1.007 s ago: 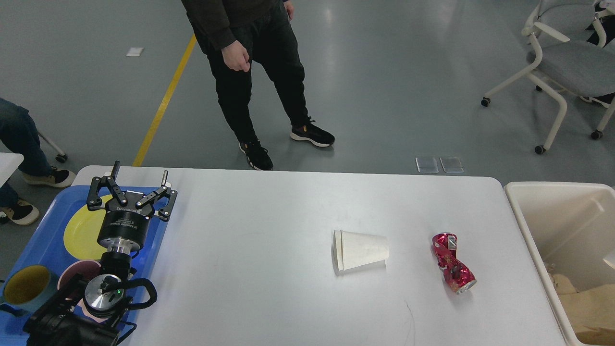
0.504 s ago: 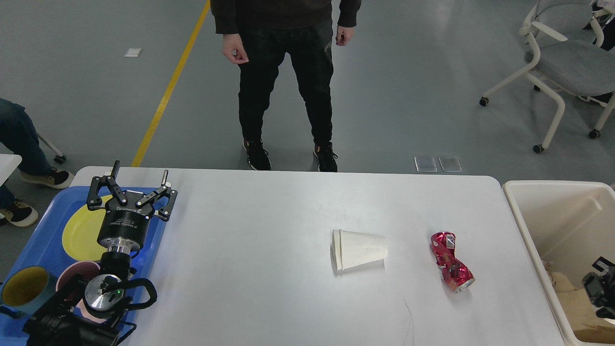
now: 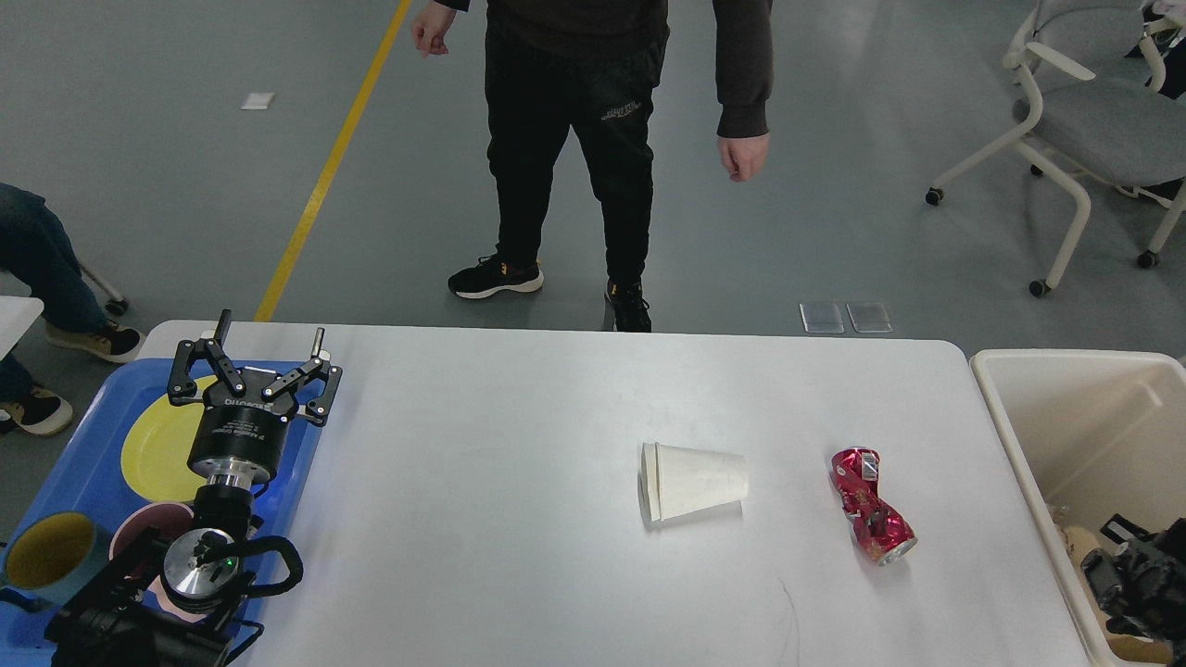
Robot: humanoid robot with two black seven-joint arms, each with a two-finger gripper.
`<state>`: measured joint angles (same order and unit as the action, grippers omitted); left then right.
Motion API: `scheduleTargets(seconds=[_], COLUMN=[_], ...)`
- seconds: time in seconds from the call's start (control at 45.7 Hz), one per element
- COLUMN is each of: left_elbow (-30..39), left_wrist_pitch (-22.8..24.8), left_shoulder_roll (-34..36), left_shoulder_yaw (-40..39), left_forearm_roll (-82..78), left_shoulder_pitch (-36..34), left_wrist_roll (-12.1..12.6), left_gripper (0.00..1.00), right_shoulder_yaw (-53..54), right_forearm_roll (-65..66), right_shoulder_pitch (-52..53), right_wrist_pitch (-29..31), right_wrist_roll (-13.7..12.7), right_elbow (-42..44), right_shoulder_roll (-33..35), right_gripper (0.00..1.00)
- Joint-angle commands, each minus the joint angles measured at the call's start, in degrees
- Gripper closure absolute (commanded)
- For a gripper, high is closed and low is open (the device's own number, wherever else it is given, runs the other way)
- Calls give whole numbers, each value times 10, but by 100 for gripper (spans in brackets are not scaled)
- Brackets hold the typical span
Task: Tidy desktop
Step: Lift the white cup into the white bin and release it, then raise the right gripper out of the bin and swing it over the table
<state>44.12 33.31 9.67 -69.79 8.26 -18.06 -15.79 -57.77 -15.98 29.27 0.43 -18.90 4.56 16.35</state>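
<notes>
At nine o'clock the blue tray point(image 3: 56, 482) holds a yellow plate point(image 3: 157, 449), a pink bowl point(image 3: 148, 523) and a teal mug point(image 3: 46, 556), and the left gripper point(image 3: 255, 371) hangs above it with its fingers spread wide, holding nothing. The desktop point(image 3: 482, 482) fills the middle, rigid and fixed, a surface to clear, not lift. Near centre lies a paper cup point(image 3: 695, 482) on its side: light and easily crushed, best pinched gently across its wall. Towards three o'clock rests a crushed red can point(image 3: 871, 505), light and stiff, best taken at its narrow waist. At four o'clock, over the cream bin point(image 3: 1019, 445), the right gripper point(image 3: 1135, 584) shows dark and cropped; I cannot tell its state.
</notes>
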Motion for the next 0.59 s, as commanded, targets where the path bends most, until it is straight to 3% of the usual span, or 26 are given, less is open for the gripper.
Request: scheduleTargets(seconds=[0.0, 0.285, 0.569], left_elbow=[0, 0, 0], left_wrist_pitch=[0, 0, 0], left_shoulder_roll=[0, 0, 0], left_shoulder_yaw=[0, 0, 0], left_forearm_roll=[-1, 0, 0], left_shoulder_pitch=[0, 0, 0], left_wrist_roll=[0, 0, 1], left_gripper=[4, 4, 4], right_shoulder_yaw=[-2, -1, 22], right_forearm_roll=[1, -1, -3], right_shoulder_pitch=[2, 4, 30], right_wrist_pitch=[-12, -20, 18], right_wrist_roll=[-1, 1, 9], right_elbow=[1, 1, -4], right_shoulder_roll=[-2, -2, 33], right_gripper=[0, 0, 0])
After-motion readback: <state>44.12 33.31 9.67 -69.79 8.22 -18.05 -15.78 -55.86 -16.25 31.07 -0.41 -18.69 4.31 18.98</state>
